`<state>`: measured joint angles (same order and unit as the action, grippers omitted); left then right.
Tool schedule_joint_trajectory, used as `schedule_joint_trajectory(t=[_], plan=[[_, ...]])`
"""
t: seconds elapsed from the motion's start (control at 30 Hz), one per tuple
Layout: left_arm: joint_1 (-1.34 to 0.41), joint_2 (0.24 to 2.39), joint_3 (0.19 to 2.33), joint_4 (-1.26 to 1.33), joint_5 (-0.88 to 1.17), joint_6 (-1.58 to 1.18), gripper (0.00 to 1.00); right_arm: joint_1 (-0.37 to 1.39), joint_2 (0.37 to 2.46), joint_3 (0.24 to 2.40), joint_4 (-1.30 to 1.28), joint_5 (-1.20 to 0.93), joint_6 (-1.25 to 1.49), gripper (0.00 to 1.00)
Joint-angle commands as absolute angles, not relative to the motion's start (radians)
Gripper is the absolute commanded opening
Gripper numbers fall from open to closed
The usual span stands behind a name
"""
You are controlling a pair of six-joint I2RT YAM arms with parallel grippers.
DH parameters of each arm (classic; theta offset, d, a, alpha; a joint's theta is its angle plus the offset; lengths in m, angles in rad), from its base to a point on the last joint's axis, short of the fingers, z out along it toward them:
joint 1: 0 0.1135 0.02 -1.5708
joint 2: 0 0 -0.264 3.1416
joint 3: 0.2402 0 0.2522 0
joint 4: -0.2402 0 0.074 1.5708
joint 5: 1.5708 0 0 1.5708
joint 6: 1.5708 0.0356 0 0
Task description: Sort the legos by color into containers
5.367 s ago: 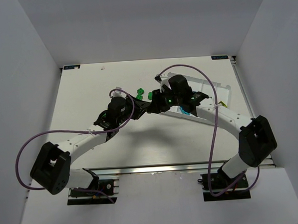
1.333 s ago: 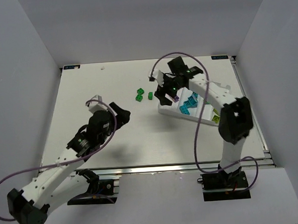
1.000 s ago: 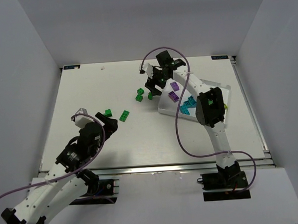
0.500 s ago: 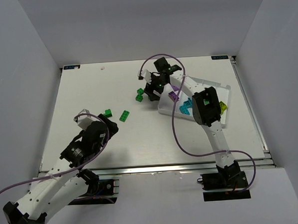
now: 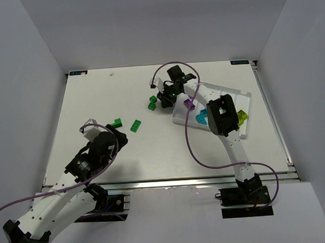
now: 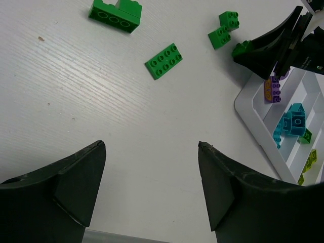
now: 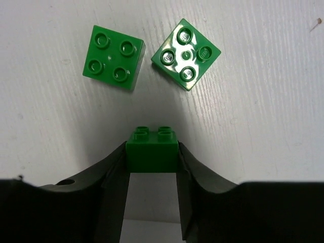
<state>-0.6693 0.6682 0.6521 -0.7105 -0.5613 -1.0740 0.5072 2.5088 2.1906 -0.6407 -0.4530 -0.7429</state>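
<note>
My right gripper (image 5: 164, 101) is shut on a small green brick (image 7: 152, 149), low over the table just left of the white tray (image 5: 233, 90). Two more green bricks (image 7: 113, 58) (image 7: 186, 53) lie just beyond it; they also show in the top view (image 5: 152, 102). A purple brick (image 5: 189, 104), teal bricks (image 5: 201, 117) and a yellow-green brick (image 5: 242, 116) lie in separate tray compartments. My left gripper (image 6: 151, 146) is open and empty over bare table, short of a flat green brick (image 6: 163, 61) and a longer green brick (image 6: 115, 11).
The tray's near-left corner (image 6: 243, 109) lies right of my left gripper. White walls enclose the table on three sides. My right arm reaches across the tray, hiding part of it.
My right gripper moved down to the green bricks and shut on one. My left arm drew back toward the near left.
</note>
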Motion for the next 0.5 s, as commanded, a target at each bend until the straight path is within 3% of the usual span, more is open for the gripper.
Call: schedule_joint_trajectory(t=[0.0,0.1,0.23,0.3,0.47], plan=[[-0.666,0.664,0.684,-0.709,-0.58,-1.085,0.83,0.514,2.477,2.223,-0.653,-0.512,-0.773,0.25],[-0.666,0.675,0.684,-0.684,-0.572,-1.078,0.77,0.512,2.392,2.159,-0.66,-0.551,-0.785,0.14],[-0.664,0.686,0.649,-0.638,-0.549,-1.089,0.42,0.485,2.203,1.989,-0.67,-0.667,-0.743,0.04],[-0.652,0.696,0.62,-0.595,-0.51,-1.092,0.31,0.456,2.065,1.865,-0.675,-0.759,-0.692,0.02],[-0.592,0.755,0.574,-0.485,-0.379,-1.071,0.27,0.352,1.748,1.588,-0.586,-0.75,-0.571,0.0]])
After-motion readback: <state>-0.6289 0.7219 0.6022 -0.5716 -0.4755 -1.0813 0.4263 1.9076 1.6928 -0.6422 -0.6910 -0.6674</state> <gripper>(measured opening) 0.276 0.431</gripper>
